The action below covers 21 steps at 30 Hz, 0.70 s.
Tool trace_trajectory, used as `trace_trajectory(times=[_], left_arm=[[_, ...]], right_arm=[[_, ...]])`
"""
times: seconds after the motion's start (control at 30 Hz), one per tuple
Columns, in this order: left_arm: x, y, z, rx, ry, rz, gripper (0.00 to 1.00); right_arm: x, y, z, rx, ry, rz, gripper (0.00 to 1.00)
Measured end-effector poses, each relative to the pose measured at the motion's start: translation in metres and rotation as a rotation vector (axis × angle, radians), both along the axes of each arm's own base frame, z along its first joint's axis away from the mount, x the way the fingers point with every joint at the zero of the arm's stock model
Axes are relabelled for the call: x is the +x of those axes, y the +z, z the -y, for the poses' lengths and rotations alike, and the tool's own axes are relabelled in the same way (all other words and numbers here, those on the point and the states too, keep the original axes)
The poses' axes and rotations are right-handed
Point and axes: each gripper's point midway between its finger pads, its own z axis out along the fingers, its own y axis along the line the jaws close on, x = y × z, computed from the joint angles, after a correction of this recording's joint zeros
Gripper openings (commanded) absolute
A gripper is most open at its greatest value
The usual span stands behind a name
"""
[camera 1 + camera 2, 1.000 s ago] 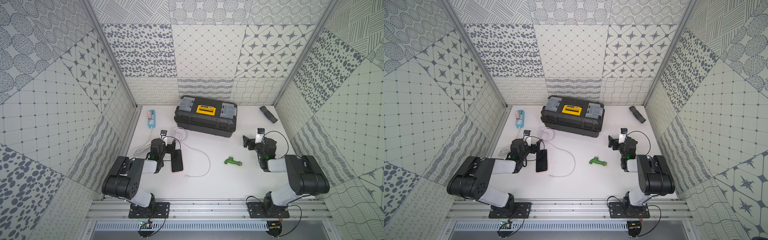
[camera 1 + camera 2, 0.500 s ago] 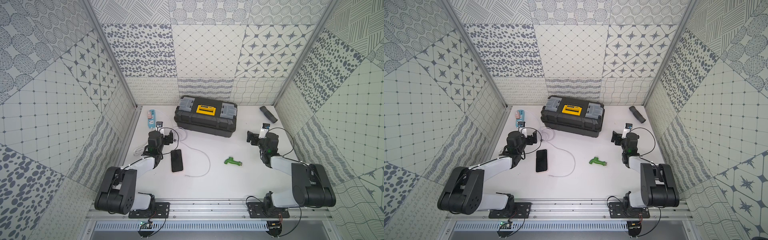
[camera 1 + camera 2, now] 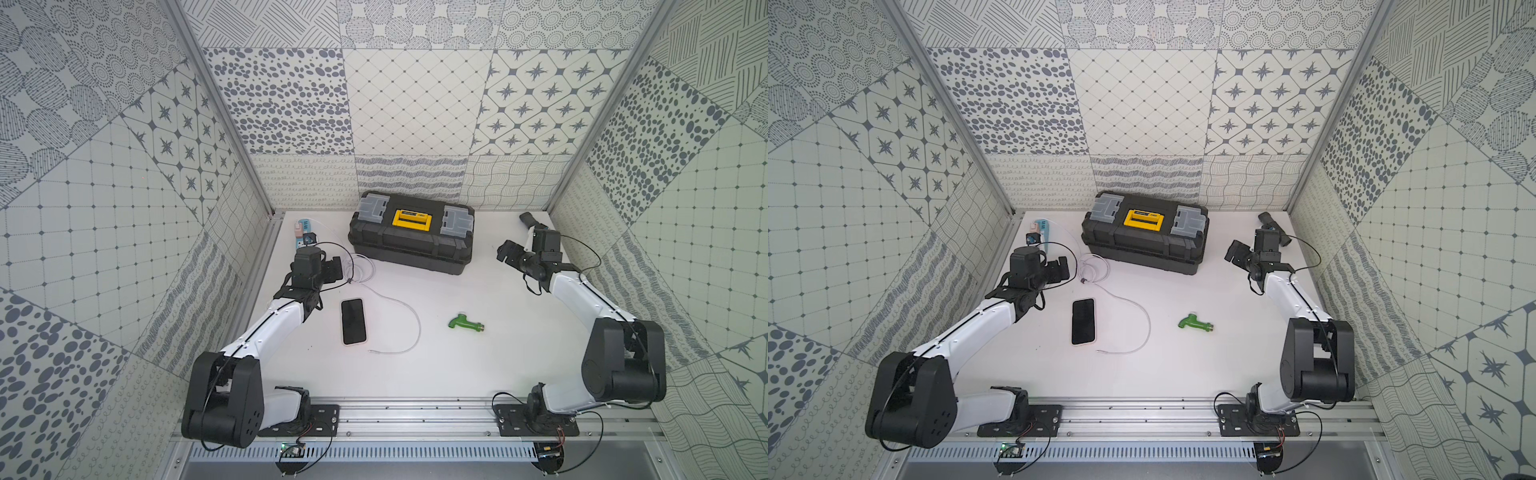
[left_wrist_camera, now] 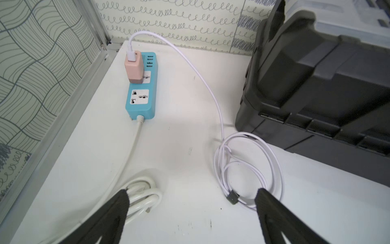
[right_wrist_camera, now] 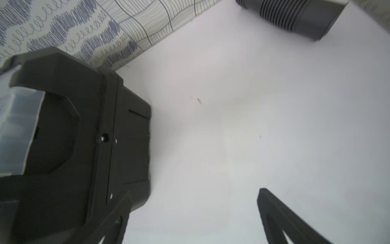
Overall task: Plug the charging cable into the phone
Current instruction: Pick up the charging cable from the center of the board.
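1. Phone (image 3: 354, 321) (image 3: 1083, 321) lies flat, screen up, on the white desk (image 3: 457, 374), at about 8 o'clock from the desk's middle in both top views.
2. Charging cable (image 3: 417, 328) is coiled at the phone's 12 o'clock, then arcs round to its 5 o'clock. There the slim free end (image 3: 371, 351) lies apart from the phone, not plugged in.
3. Left tool (image 4: 192, 194) hangs wide just beside the coil, at the phone's 11 o'clock, gripping nothing.
4. Right tool (image 5: 194, 193) stands wide and empty at the toolbox's (image 3: 409, 237) 3 o'clock, well apart from phone and cable.
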Motion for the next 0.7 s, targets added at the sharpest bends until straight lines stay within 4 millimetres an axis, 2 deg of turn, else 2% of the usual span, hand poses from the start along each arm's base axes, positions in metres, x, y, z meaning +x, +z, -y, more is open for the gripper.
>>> trace_trajectory(times=[0.2, 0.37, 0.5, 0.7], left_arm=[[0.002, 0.004, 0.003, -0.065, 0.035, -0.106, 0.97], [-0.005, -0.006, 0.010, -0.123, 0.034, -0.215, 0.97], [-0.016, -0.010, 0.016, -0.162, 0.027, -0.282, 0.97], [-0.028, -0.017, 0.025, -0.194, 0.008, -0.381, 0.96]], right_arm=[[-0.012, -0.013, -0.008, 0.199, -0.048, -0.070, 0.97], [-0.015, -0.012, -0.022, 0.307, -0.018, -0.102, 0.97], [-0.014, -0.004, -0.039, 0.297, 0.047, -0.130, 0.97], [-0.011, 0.019, -0.076, 0.178, 0.191, -0.155, 0.97]])
